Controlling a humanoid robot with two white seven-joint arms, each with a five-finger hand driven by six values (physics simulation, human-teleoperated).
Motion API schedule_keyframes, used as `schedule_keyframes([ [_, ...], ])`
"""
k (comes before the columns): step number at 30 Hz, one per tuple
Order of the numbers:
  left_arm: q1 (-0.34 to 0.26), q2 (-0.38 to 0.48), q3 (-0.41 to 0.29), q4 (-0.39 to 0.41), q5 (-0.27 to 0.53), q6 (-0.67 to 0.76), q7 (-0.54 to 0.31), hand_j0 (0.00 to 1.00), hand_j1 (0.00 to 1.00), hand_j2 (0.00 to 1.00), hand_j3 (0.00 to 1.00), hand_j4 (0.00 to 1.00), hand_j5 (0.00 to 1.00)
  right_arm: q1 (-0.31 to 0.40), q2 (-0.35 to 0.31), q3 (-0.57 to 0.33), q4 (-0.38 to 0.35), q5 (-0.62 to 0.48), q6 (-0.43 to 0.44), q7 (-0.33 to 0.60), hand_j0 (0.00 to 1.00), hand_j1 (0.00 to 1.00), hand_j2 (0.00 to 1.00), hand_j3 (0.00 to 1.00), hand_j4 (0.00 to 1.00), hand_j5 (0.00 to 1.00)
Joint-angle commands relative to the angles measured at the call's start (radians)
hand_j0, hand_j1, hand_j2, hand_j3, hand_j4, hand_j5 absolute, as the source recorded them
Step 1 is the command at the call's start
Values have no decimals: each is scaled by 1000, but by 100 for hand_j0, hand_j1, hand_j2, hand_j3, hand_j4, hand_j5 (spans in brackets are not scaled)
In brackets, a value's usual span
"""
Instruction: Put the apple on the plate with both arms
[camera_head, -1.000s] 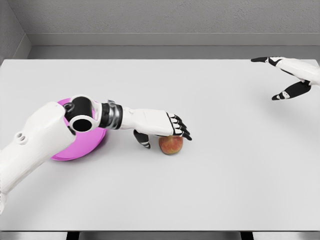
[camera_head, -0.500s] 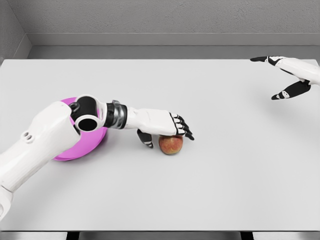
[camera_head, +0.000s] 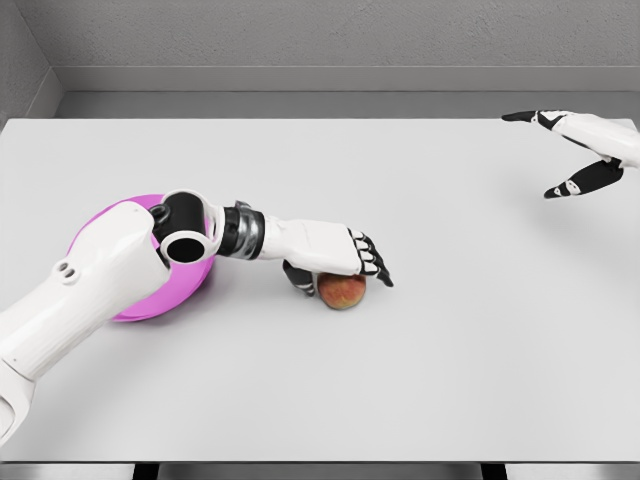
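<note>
A red-yellow apple (camera_head: 343, 293) lies on the white table (camera_head: 400, 380), near the middle. My left hand (camera_head: 340, 276) lies right over it: the fingers (camera_head: 371, 262) stretch flat across its top and the thumb (camera_head: 299, 281) hangs close to its left side, not clasped around it. The magenta plate (camera_head: 186, 288) sits further left, mostly hidden under my left forearm and elbow. My right hand (camera_head: 535, 155) hovers open at the far right back corner, well away from the apple.
The table's back edge meets a grey wall (camera_head: 320, 40). The left arm crosses the lower left of the table, above the plate.
The left arm has shifted slightly right and forward, exposing more of the plate's back rim. The thumb has moved in toward the apple's left side. The apple and the right hand stay put.
</note>
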Motion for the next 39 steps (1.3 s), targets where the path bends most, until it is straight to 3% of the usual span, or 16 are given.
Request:
schedule_keyframes([
  [1, 0, 1, 1, -3, 9, 2, 1, 82, 82, 82, 82, 82, 82, 0, -2, -1, -1, -8, 3, 0, 100, 100, 100, 100, 100, 100],
  [3, 0, 2, 1, -4, 9, 2, 1, 71, 71, 71, 71, 71, 71, -2, -2, -1, -1, -8, 3, 0, 100, 100, 100, 100, 100, 100],
  [5, 2, 2, -1, -4, 9, 2, 1, 70, 70, 70, 70, 70, 70, 0, -2, 1, -1, -8, 3, 0, 100, 100, 100, 100, 100, 100],
  [9, 3, 7, -1, -4, 9, 2, -1, 55, 55, 55, 55, 55, 55, 2, -2, -1, -1, -8, 3, 0, 100, 100, 100, 100, 100, 100],
  [19, 3, 7, -2, -4, 10, 2, -1, 45, 45, 45, 45, 45, 45, 6, -1, -1, -1, -8, 3, 0, 100, 100, 100, 100, 100, 100],
  [23, -18, 27, -2, -47, 36, 2, 5, 44, 44, 44, 44, 44, 44, 6, -1, -1, -1, -8, 3, 0, 100, 100, 100, 100, 100, 100],
  [27, -41, 209, 7, -205, 142, 2, 9, 40, 40, 40, 40, 40, 40, 5, -2, -1, -1, -8, 3, 0, 100, 100, 100, 100, 100, 100],
  [31, -41, 441, 79, -261, 251, 2, 9, 39, 39, 39, 39, 39, 39, 3, -2, -1, -1, -8, 3, 0, 100, 100, 100, 100, 100, 100],
  [34, -29, 519, 119, -207, 251, 2, 5, 39, 39, 39, 39, 39, 39, 3, -2, -1, -1, -8, 3, 0, 100, 100, 100, 100, 100, 100],
  [36, -20, 519, 119, -100, 247, 2, 1, 39, 39, 39, 39, 39, 39, 6, -2, -1, -1, -8, 3, 0, 100, 100, 100, 100, 100, 100],
  [39, 9, 521, 119, -46, 245, 2, -1, 41, 41, 41, 41, 41, 41, 8, -2, -1, -1, -8, 3, 0, 100, 100, 100, 100, 100, 100],
])
